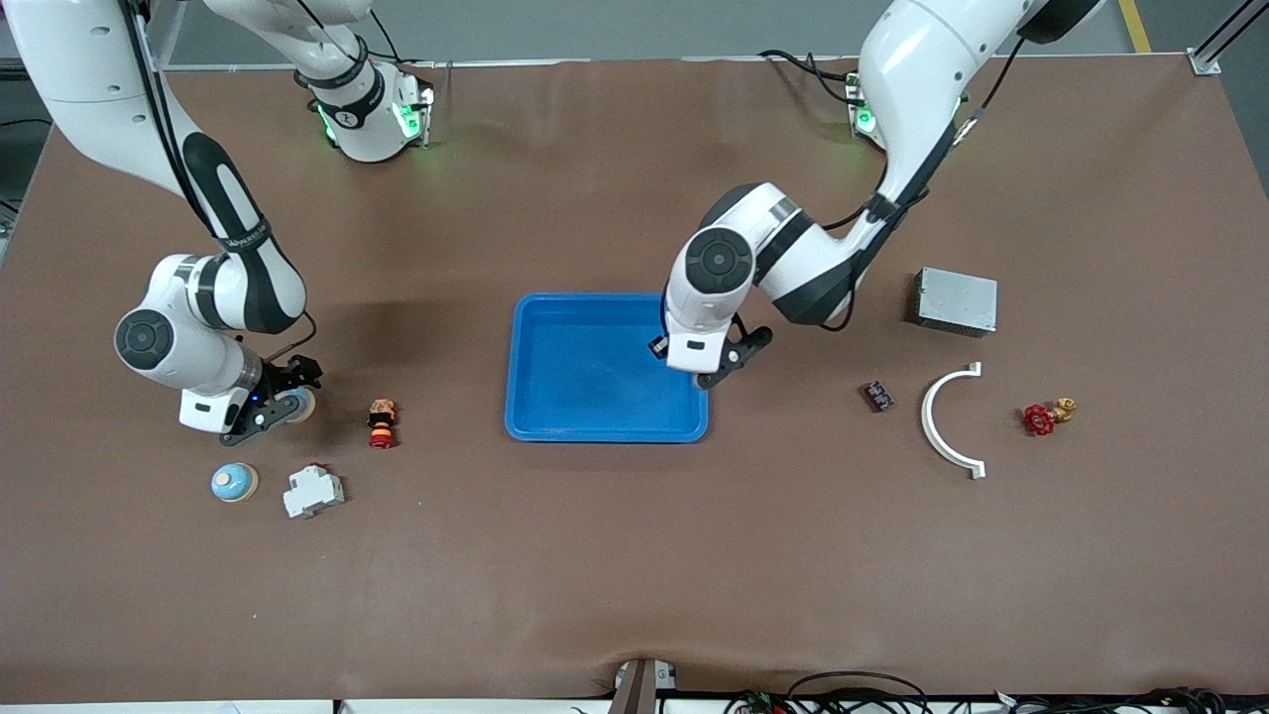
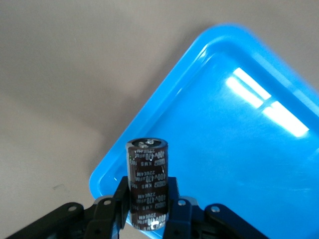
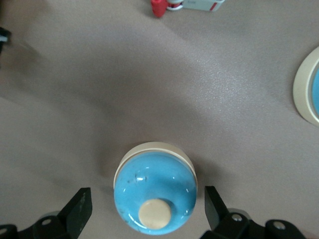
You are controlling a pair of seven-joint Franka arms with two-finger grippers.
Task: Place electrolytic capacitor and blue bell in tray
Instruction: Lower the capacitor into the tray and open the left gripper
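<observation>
Holding the electrolytic capacitor (image 2: 147, 172) clenched in our left gripper (image 2: 148, 208) over the mid-frame tray (image 1: 585, 372), we are judging release comes next; right gripper (image 3: 144, 208), spread open, is straddling the blue bell (image 3: 153, 189).

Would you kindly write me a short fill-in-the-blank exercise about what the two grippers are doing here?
1. The left gripper is shut on the electrolytic capacitor, held over the ___ tray.
2. The right gripper's fingers stand ___ on either side of a blue bell.
3. Counting the second bell, nearer to the front camera, the table carries ___ bells.
Missing words: blue; open; two.
</observation>
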